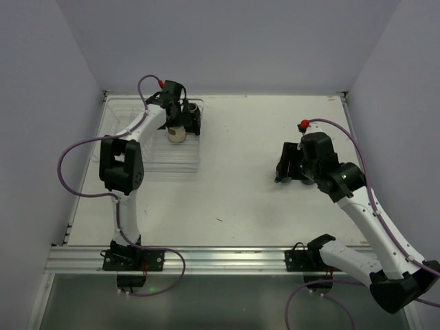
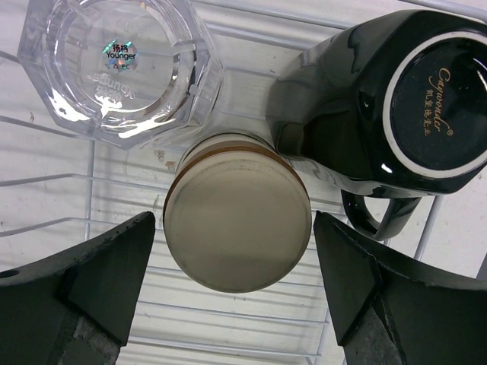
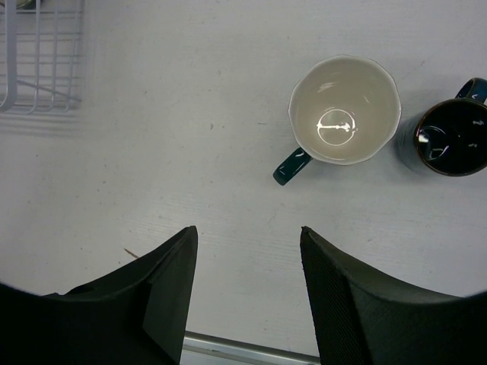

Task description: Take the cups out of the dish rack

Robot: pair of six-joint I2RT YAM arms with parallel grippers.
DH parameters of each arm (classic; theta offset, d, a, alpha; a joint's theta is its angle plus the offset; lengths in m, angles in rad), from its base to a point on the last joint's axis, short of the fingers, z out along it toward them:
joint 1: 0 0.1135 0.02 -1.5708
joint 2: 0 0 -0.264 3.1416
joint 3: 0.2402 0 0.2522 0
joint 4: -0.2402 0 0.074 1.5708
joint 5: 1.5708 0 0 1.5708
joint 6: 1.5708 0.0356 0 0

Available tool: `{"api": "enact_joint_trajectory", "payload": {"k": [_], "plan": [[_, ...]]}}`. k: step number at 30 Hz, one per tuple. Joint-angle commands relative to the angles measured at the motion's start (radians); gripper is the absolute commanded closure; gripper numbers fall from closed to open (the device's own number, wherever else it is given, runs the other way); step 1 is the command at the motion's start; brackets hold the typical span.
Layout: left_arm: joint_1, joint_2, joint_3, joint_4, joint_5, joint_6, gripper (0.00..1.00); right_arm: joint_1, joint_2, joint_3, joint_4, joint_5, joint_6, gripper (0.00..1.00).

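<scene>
Three cups sit upside down inside the dish rack (image 1: 175, 163): a clear cup (image 2: 118, 65), a black mug (image 2: 388, 99) and, beside both, a cream cup (image 2: 237, 220) with a brown band. The left gripper (image 2: 234, 228) hangs over the cream cup, fingers spread either side with gaps showing. Two more, a teal-handled cup (image 3: 344, 110) and a blue cup (image 3: 449, 137), stand upright on the table (image 1: 240, 199) well clear of the rack, under the right gripper (image 3: 247, 243), whose jaws are spread around nothing.

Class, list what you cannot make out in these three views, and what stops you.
Top view: the teal-handled cup and dark cup are hidden by the right arm.
Right wrist view: the dark cup is cut by the right edge; only a corner of the dish rack shows.
Left wrist view: the black mug is cut by the right edge.
</scene>
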Motion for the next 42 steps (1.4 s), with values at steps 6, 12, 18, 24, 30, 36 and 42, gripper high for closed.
{"api": "enact_joint_trajectory", "payload": {"k": [6,12,18,24,30,36,42], "plan": [[0.006,0.007,0.036,0.019,-0.037,0.024,0.12,0.006,-0.029,-0.005,0.03,-0.021,-0.007,0.41],[0.006,0.014,0.037,0.026,-0.036,0.022,0.18,0.006,-0.027,-0.019,0.039,-0.035,0.003,0.41],[0.006,0.007,0.042,0.019,-0.021,0.01,0.88,0.011,-0.021,-0.033,0.049,-0.029,0.017,0.41],[0.005,-0.116,-0.022,0.006,0.009,-0.031,1.0,0.023,-0.018,-0.073,0.098,-0.046,0.054,0.39],[-0.014,-0.392,-0.185,0.055,0.093,-0.035,1.0,0.043,0.008,-0.131,0.193,-0.118,0.106,0.38],[-0.028,-0.694,-0.393,0.113,0.238,-0.032,1.0,0.063,0.026,-0.195,0.332,-0.239,0.163,0.37],[-0.028,-1.075,-0.759,0.299,0.514,-0.067,1.0,0.095,0.014,-0.272,0.499,-0.403,0.259,0.36]]}}
